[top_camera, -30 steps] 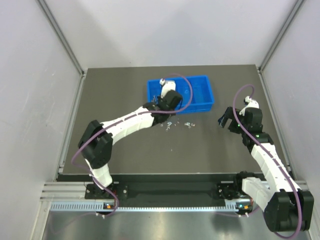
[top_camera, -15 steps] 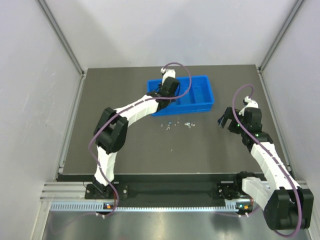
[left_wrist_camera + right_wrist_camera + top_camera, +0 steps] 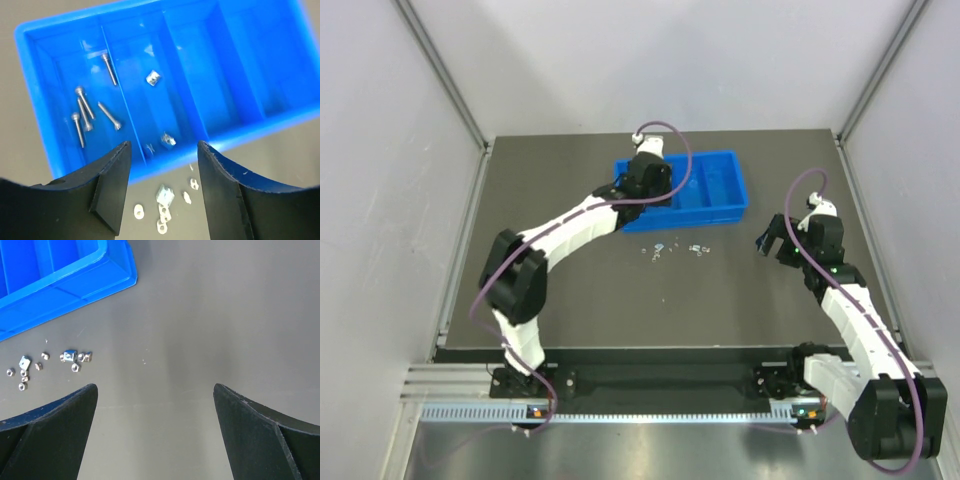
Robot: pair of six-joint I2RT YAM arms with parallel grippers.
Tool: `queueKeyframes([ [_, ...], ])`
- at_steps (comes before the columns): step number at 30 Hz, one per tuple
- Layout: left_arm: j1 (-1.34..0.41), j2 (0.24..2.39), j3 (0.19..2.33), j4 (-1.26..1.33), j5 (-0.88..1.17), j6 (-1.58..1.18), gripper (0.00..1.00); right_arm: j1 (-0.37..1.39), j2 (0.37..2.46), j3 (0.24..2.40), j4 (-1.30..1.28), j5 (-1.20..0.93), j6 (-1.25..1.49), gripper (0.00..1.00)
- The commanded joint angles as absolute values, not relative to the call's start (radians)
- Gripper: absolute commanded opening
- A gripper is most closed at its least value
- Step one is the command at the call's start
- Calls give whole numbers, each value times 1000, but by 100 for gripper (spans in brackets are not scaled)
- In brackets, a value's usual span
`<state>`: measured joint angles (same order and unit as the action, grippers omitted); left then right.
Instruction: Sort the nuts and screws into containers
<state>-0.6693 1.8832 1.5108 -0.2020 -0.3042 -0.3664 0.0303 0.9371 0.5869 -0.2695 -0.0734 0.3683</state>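
The blue tray (image 3: 715, 185) stands at the back of the table, split into side-by-side containers. My left gripper (image 3: 646, 181) hovers over its left end, open and empty (image 3: 163, 146). In the left wrist view the leftmost compartment holds several screws (image 3: 109, 116), and the one beside it holds nuts (image 3: 153, 77). More loose nuts (image 3: 165, 197) lie on the table just in front of the tray (image 3: 260, 127), also seen as small silvery pieces (image 3: 661, 250) from above. My right gripper (image 3: 767, 237) hangs open over bare table to the right (image 3: 155, 387), away from the nuts (image 3: 70, 356).
The dark table ends in a metal rail (image 3: 620, 385) at the near edge, with grey walls on both sides. The tray's corner (image 3: 75, 282) shows at the upper left of the right wrist view. The tray's two right compartments (image 3: 250, 60) look bare.
My left gripper has moved back over the tray, and its jaws have opened. The left elbow has swung. The right arm has not moved.
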Motion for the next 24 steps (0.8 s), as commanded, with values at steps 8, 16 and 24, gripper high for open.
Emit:
queueKeyframes([
  [8, -886, 1632, 1243, -150, -239, -431, 60, 35, 923, 595, -227, -69, 376, 99],
  [16, -960, 1845, 1334, -141, -314, -486, 54, 37, 885, 588, -252, -45, 368, 99],
  [24, -957, 2008, 1482, -155, -362, -423, 53, 37, 880, 577, -247, -54, 371, 100],
])
